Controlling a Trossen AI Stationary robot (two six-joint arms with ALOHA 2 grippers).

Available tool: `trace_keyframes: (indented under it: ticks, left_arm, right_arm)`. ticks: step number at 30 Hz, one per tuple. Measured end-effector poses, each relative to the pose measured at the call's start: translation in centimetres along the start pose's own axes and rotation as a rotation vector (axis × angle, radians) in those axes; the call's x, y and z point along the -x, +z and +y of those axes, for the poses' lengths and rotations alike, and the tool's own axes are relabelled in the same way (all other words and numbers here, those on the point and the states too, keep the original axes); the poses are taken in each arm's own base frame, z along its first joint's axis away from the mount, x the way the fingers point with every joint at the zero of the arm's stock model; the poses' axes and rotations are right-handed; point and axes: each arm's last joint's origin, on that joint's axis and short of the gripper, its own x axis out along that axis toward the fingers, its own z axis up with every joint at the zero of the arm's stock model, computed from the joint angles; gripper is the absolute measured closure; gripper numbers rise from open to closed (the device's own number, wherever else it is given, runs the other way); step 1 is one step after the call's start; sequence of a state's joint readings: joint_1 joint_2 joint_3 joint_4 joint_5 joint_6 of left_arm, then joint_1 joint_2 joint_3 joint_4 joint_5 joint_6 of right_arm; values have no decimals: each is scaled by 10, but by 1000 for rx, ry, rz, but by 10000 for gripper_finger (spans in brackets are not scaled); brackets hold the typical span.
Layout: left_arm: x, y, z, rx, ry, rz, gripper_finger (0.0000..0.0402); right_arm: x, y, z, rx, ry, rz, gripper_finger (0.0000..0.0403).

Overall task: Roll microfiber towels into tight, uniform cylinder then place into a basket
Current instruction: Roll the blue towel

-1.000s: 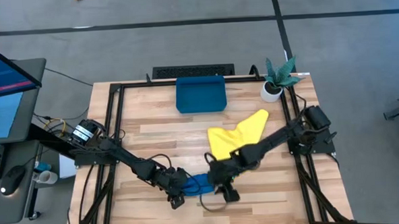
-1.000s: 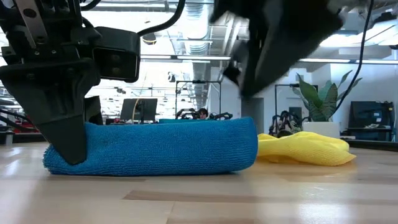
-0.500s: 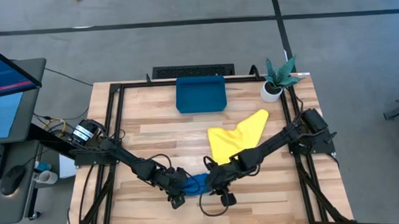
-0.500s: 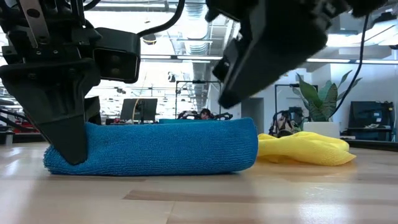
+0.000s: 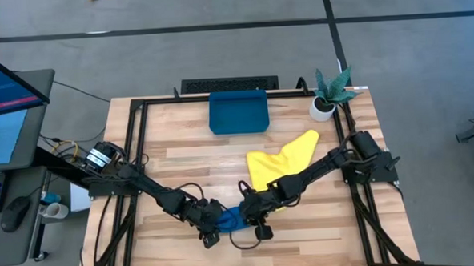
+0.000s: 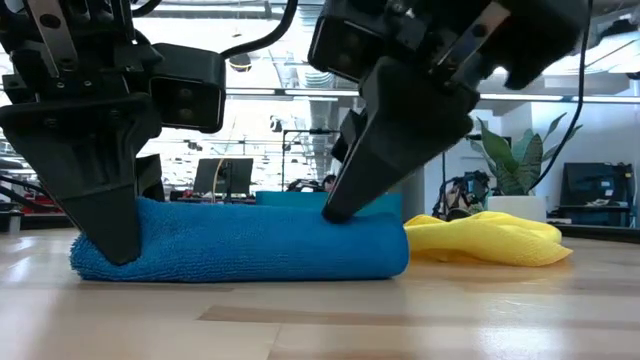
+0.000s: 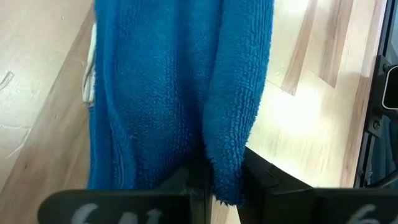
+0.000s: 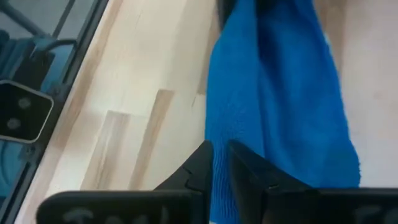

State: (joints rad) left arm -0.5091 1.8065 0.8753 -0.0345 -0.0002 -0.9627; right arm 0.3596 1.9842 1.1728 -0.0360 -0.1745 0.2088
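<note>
At the near edge of the pale wooden counter (image 5: 182, 163) you see the blue towel (image 6: 250, 238), a plush looped-pile roll, clenched at one end by the left tool (image 6: 105, 235) and pinched at the other by the right tool (image 6: 345, 205). Behind it, the yellow towel (image 5: 280, 157) lies crumpled, still unrolled. Farthest, the rigid dark-blue basket (image 5: 238, 111) holds nothing; you judge placement remains.

A rolled blue microfiber towel (image 6: 240, 238) lies at the front of the wooden desk (image 5: 174, 164), the left gripper (image 6: 105, 225) on its left end and the right gripper (image 6: 345, 205) on its right end. A crumpled yellow microfiber towel (image 5: 280, 159) lies behind it, the shallow dark-blue plastic basket (image 5: 238, 113) at the back edge.
</note>
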Motion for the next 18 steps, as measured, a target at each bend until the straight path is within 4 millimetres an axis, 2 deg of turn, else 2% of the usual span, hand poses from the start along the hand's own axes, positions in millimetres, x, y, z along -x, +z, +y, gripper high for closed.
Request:
trace_keyframes:
  ticks: [10,13,18]
  left_arm:
    - [0,0,0,-1,-2,2,361]
    - [0,0,0,-30,-10,12,345]
    - [0,0,-1,-33,-20,18,302]
  right_arm:
    - [-7,-5,-14,-57,-19,32,333]
    - [-15,-9,-19,-69,-20,48,333]
    - [-15,-9,-21,-87,-23,50,333]
